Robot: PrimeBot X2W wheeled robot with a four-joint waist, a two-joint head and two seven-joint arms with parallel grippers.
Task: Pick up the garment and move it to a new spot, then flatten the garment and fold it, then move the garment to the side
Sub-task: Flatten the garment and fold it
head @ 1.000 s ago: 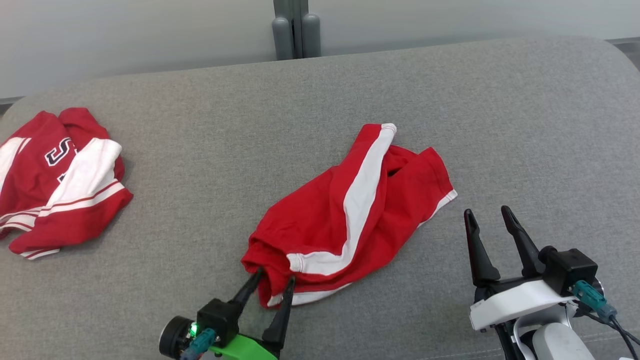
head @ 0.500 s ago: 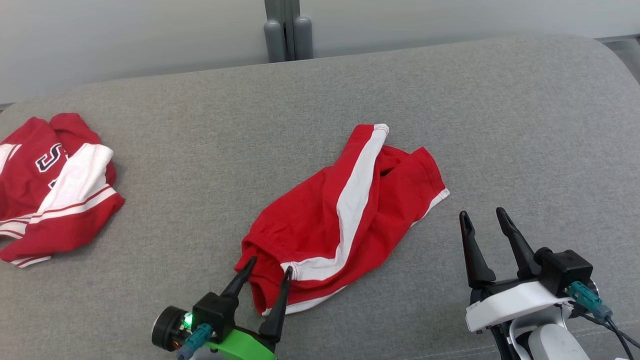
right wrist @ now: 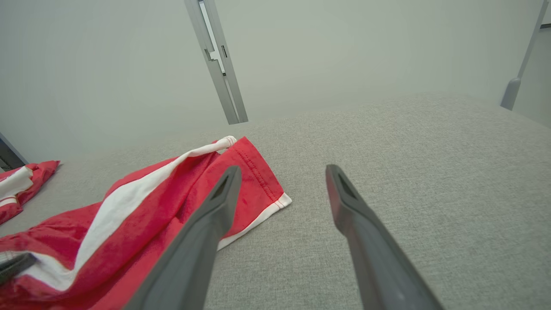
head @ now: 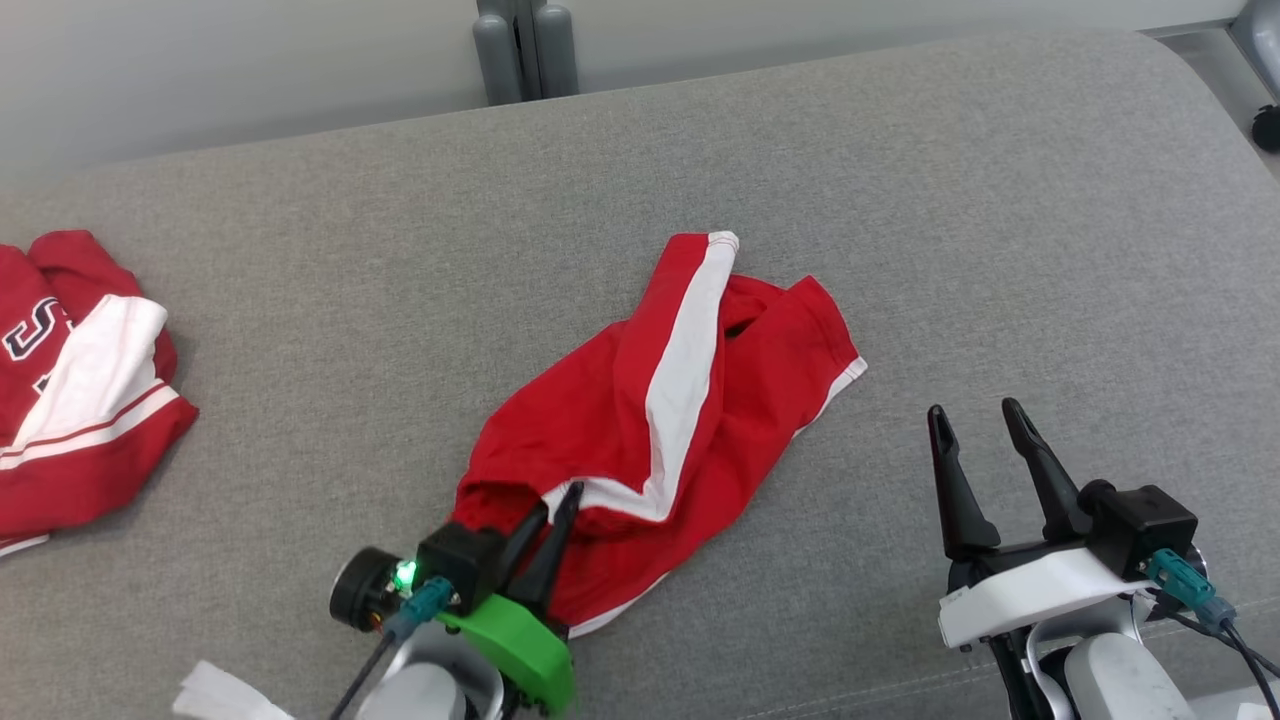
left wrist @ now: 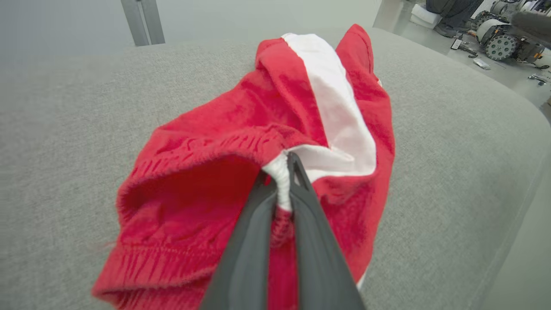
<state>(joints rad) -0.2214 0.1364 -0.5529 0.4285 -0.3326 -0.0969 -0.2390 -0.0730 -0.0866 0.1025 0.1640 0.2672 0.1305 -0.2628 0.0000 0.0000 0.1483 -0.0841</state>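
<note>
On grey cushion (head: 300, 330): left pincer (head: 556, 500) clamped on red shorts (head: 600, 420), right pincer (head: 972, 410) agape, jersey (head: 80, 440) far left.

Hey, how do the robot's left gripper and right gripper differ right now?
The left gripper is shut on the waistband of the red shorts; the right gripper is open and empty. The left gripper has a green base, the right gripper a white base. Both have two long dark fingers.

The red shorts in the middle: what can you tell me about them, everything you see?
The red shorts look like soft knit cloth, with a white stripe down the side, white hem trim and a ribbed waistband. They lie crumpled on the grey cushion. The left gripper is shut on the waistband edge.
</note>
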